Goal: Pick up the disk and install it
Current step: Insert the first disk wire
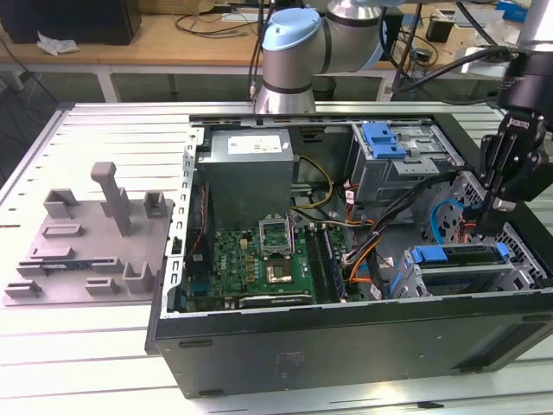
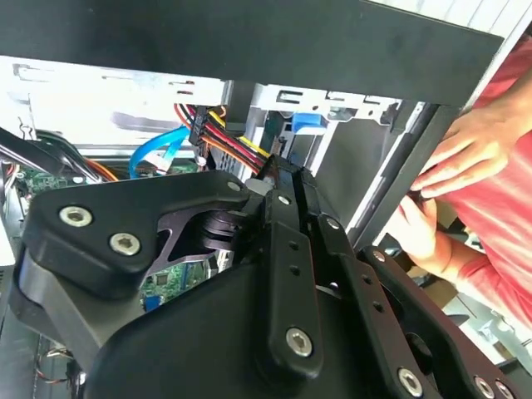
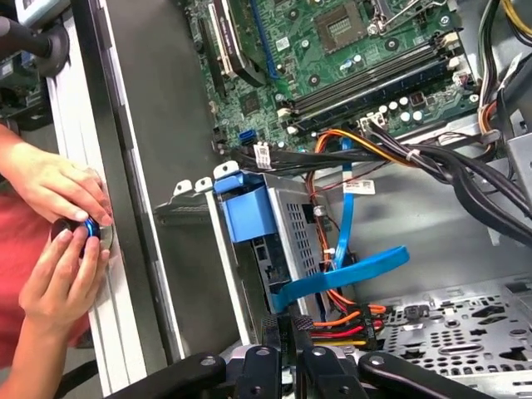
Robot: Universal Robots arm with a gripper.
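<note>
Gripper [image 1: 494, 206] is hanging with fingers [image 2: 283, 249] nearly closed just beside the power cable [image 3: 349, 326], probably because the disk [image 1: 458, 254] is already sitting in its drive bay [image 1: 449, 278].

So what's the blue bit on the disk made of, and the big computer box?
The blue frame on the disk looks like plastic: bright even colour, smooth moulded shape. The computer box looks like sheet metal, dark matte outside, with thin folded walls.

Matt black metal on the gripper [image 2: 283, 179]. Smooth blue plastic on the drive carrier [image 1: 458, 253]; dull grey steel on the case [image 3: 432, 237].
</note>
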